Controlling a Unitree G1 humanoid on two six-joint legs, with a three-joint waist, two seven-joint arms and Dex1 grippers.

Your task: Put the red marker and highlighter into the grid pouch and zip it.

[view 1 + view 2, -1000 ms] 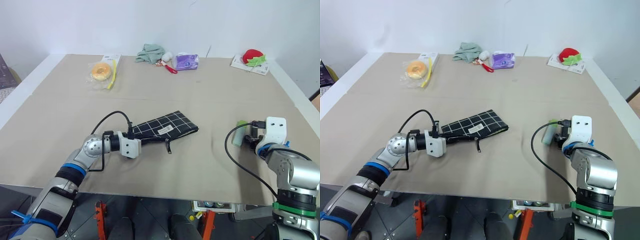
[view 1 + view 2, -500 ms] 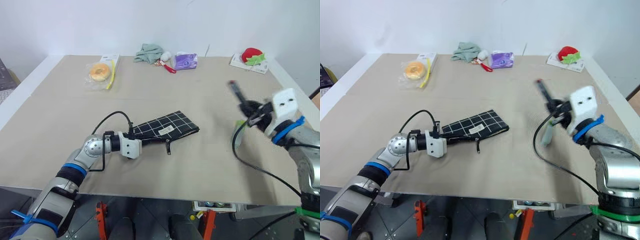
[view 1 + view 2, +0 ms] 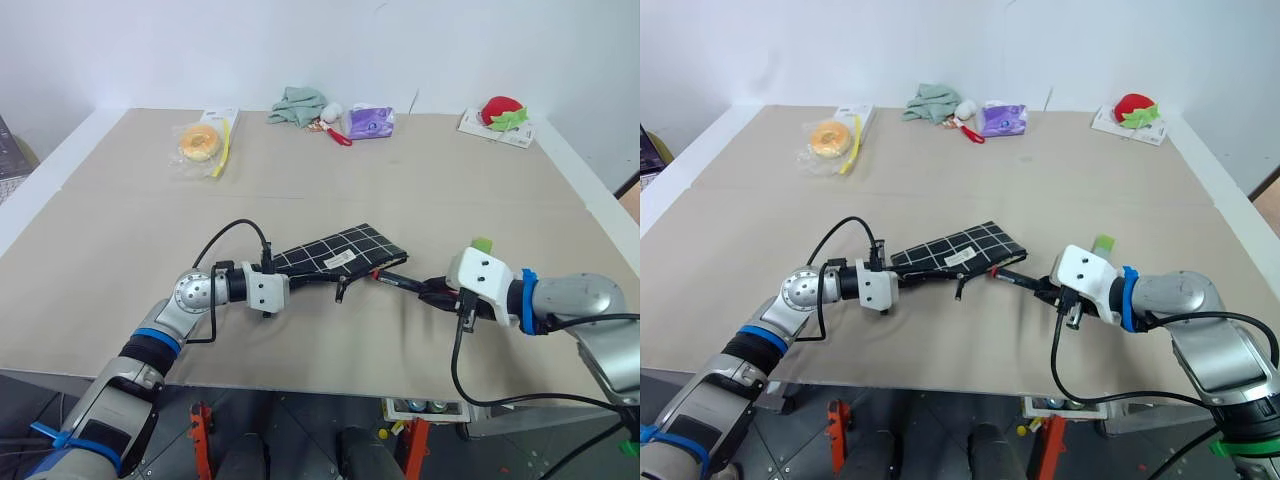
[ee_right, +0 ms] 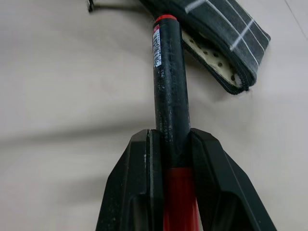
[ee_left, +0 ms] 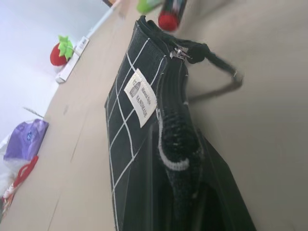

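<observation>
Right gripper clamped on the red marker, fingers closed on either side of the barrel where black meets red. Marker held nearly level, far tip right at the open end of the grid pouch, just beside the zipper pull. Can't tell whether the tip is actually inside yet.

Left gripper at the other end of the pouch, fingers pinched shut on the fabric edge along the zipper, white label facing up. Pouch lying flat near the middle of the tan surface.

Highlighter resting on the surface just behind the right gripper, green cap poking up past it.

Far edge clutter: bagged donut, green cloth, purple packet, strawberry toy.
</observation>
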